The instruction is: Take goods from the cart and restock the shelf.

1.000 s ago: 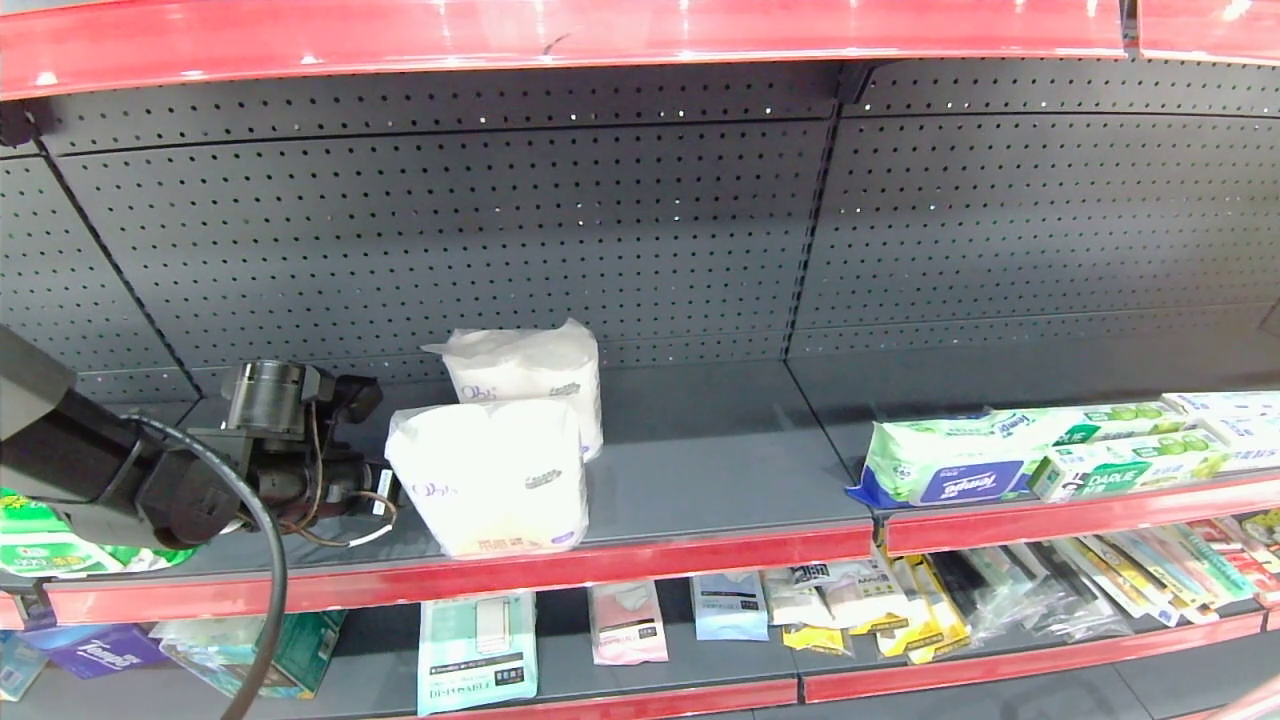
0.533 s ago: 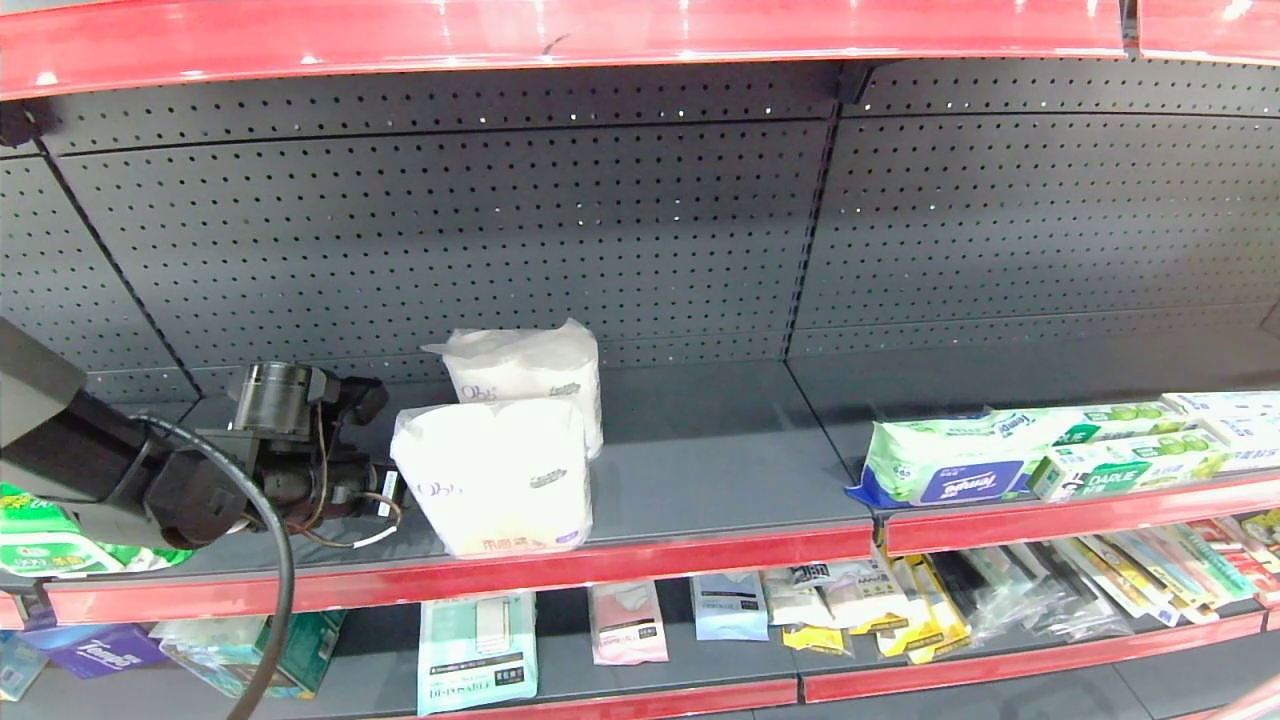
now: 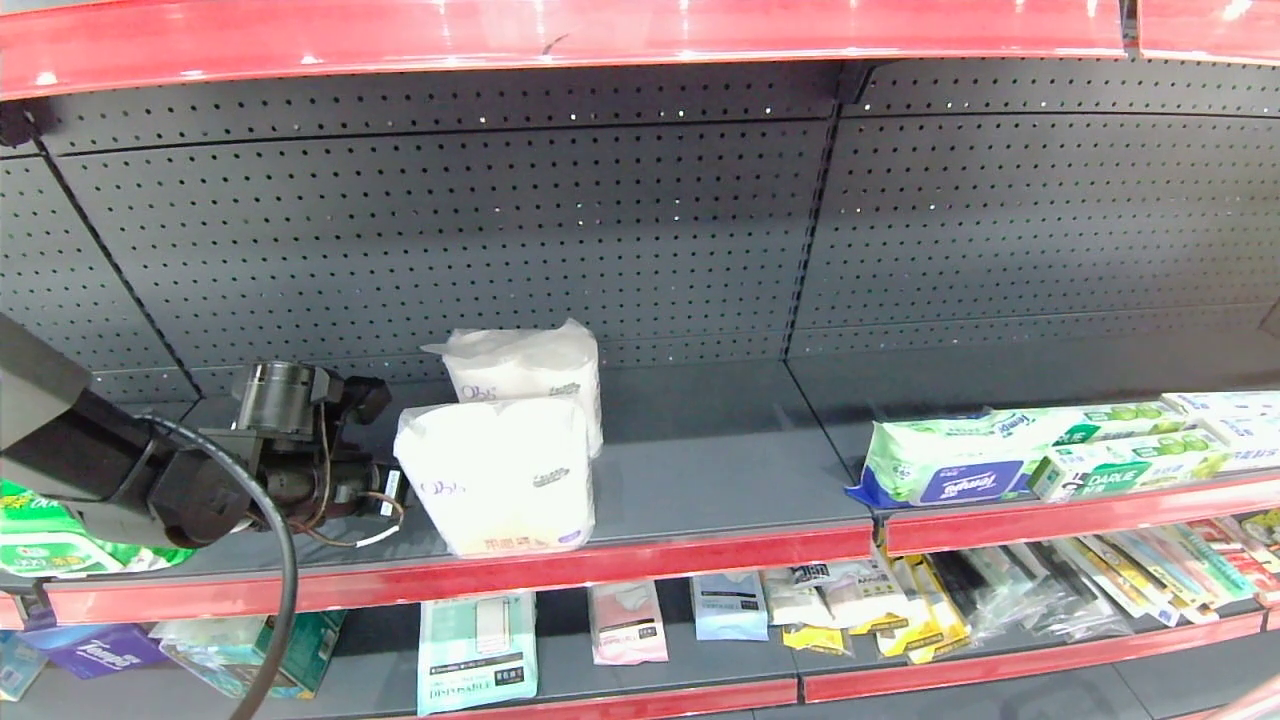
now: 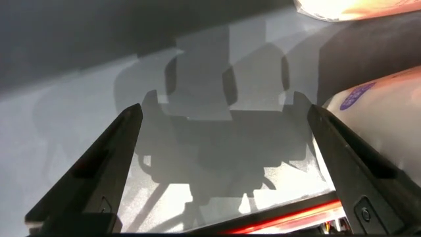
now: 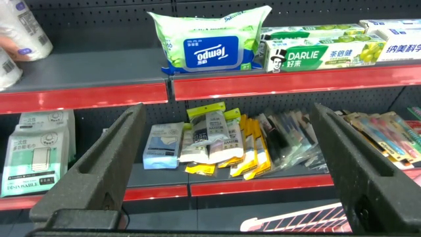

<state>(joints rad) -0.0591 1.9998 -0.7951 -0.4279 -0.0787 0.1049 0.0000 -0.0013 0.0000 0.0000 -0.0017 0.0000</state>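
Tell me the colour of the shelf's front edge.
Red; the shelf edge shows best in the head view.

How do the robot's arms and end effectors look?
The left arm is black and blocky, with a silver cylinder at the wrist, a thick black cable and thin wires. The left end effector and right end effector have dark, tapered, matte fingers.

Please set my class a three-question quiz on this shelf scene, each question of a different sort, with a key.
1. True or false: the left gripper has its jaws shut.
2. How many white roll packs stand on the middle shelf?
3. The wet-wipes pack lies: A) to the right of the white roll packs; B) behind them; C) on top of them.
Key: 1 false; 2 two; 3 A.
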